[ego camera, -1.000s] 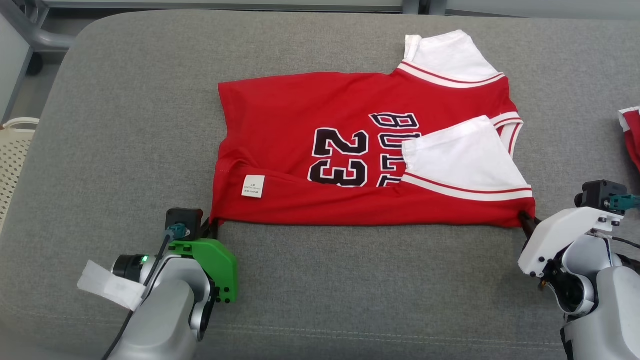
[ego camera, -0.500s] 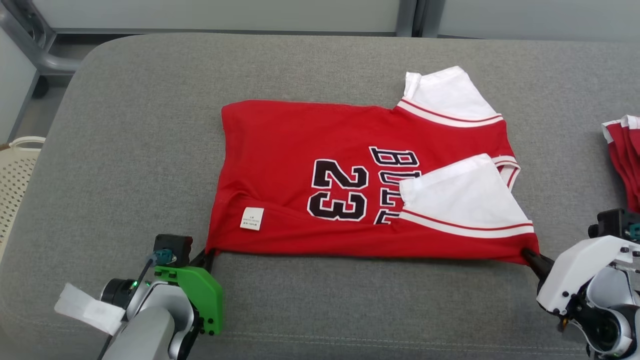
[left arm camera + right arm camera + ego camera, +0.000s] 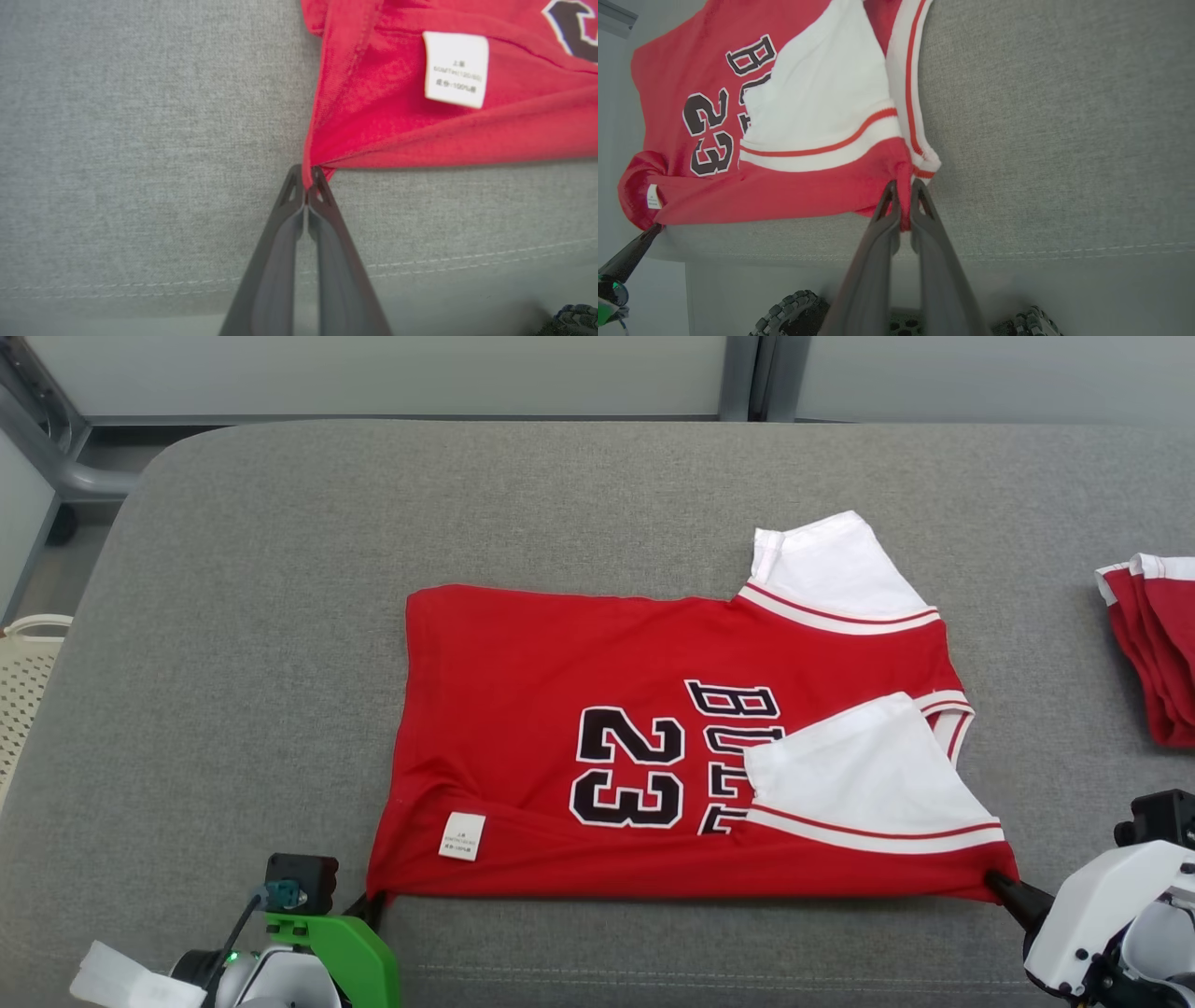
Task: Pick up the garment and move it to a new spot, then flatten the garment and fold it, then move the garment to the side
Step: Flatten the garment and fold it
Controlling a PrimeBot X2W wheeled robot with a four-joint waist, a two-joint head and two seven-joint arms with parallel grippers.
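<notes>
Two near corners of the red garment (image 3: 560,653) sit clamped in the left jaws and right jaws, likely tensioning it flat on the grey cushion (image 3: 233,616), toward the cushion's front edge.

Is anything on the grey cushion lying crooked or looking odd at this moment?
Yes. The red jersey with white sleeves is not flat. Its near edge is folded over, so the white care label shows, and one white sleeve covers part of the black lettering.
</notes>
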